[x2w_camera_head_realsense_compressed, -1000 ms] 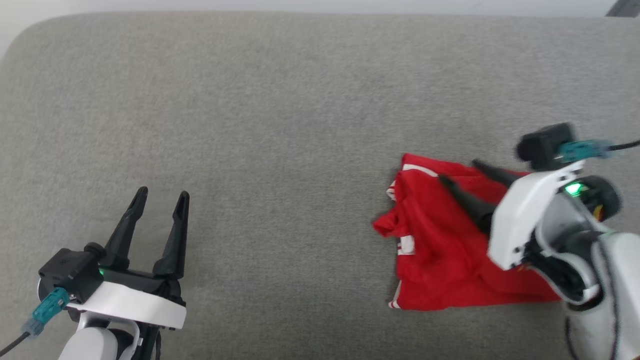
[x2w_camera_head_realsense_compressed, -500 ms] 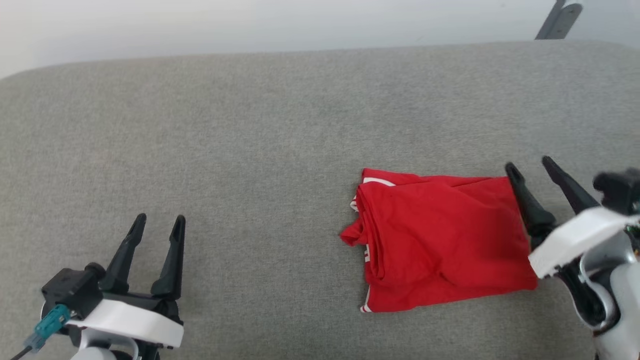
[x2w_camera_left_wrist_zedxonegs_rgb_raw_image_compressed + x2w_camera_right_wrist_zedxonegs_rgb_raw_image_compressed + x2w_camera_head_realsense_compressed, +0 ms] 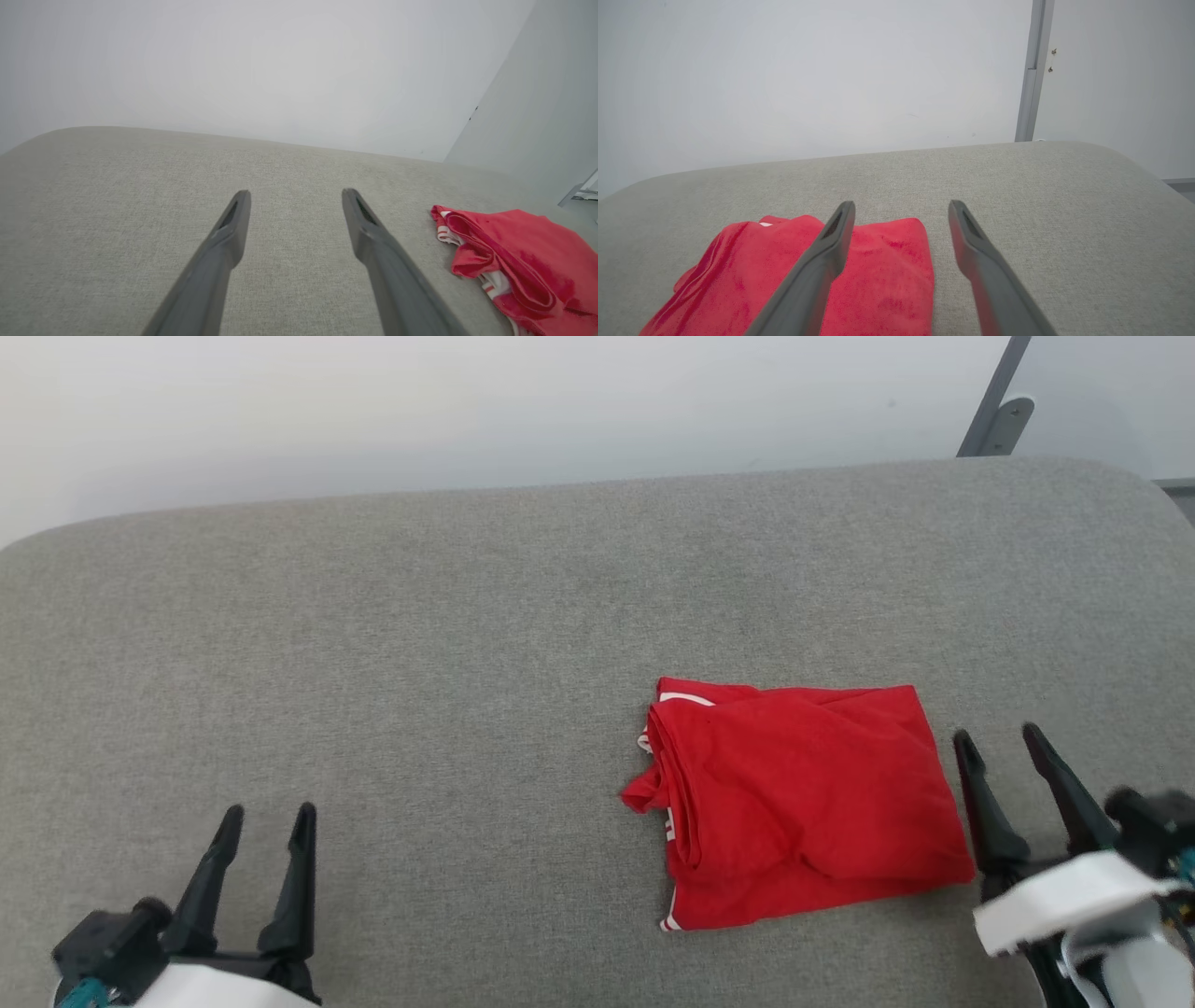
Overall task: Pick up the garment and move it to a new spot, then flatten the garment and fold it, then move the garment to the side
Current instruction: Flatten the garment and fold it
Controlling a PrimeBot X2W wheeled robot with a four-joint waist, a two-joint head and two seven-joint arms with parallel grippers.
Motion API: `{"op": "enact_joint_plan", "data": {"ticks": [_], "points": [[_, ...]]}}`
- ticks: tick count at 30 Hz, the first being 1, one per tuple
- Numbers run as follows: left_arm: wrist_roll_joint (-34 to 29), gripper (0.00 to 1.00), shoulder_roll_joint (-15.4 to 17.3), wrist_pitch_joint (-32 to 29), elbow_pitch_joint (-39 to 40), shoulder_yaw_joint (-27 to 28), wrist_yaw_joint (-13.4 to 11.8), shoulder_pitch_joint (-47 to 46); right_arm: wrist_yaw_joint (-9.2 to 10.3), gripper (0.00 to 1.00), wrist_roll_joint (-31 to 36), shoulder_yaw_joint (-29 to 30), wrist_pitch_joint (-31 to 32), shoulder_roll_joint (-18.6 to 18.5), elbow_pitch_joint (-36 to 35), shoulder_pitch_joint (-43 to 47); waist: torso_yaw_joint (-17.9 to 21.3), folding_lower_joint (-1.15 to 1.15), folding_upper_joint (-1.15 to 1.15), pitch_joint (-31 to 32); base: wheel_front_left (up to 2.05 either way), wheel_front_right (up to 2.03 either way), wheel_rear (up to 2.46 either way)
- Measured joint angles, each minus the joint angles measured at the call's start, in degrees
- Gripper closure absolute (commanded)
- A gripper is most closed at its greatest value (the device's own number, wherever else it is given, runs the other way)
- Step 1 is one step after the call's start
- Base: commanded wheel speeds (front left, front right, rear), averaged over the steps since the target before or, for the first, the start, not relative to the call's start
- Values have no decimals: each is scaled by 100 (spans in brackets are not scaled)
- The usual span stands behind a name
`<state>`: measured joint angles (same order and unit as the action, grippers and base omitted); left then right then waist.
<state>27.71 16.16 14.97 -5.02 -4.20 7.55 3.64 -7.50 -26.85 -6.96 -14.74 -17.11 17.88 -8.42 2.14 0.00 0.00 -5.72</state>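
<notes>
The garment (image 3: 803, 803) lies folded into a red rectangle on the grey cushioned surface (image 3: 467, 644), right of centre, with bits of white trim at its left edge. My right gripper (image 3: 999, 737) stands open just beside its right edge, clear of the cloth, nothing between the fingers. In the right wrist view the garment (image 3: 887, 275) sits under and left of the open right gripper (image 3: 901, 207). My left gripper (image 3: 266, 814) is open at the lower left, far from the cloth. The left wrist view has the open left gripper (image 3: 294, 195) and the garment (image 3: 518, 261) at the right.
The grey surface has rounded corners and ends at a pale wall (image 3: 467, 411) behind. A grey metal post (image 3: 994, 406) stands at the back right. Bare cushion stretches across the left and far side.
My right gripper has pulled back off the garment to its right side, staying open. The garment now lies flat and folded. The head camera has tilted up, showing more wall.
</notes>
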Motion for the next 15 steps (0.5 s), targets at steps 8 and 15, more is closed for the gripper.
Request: {"op": "enact_joint_plan", "data": {"ticks": [8,15], "points": [[-113,0,-126,0,417,242,0,486,0,0,312,648,-22,212,-675,815,-50,0,0,-30,0,0,0],[-138,0,-146,0,474,247,0,555,1,0,411,854,71,342,-924,996,-103,0,0,-95,0,0,0]]}}
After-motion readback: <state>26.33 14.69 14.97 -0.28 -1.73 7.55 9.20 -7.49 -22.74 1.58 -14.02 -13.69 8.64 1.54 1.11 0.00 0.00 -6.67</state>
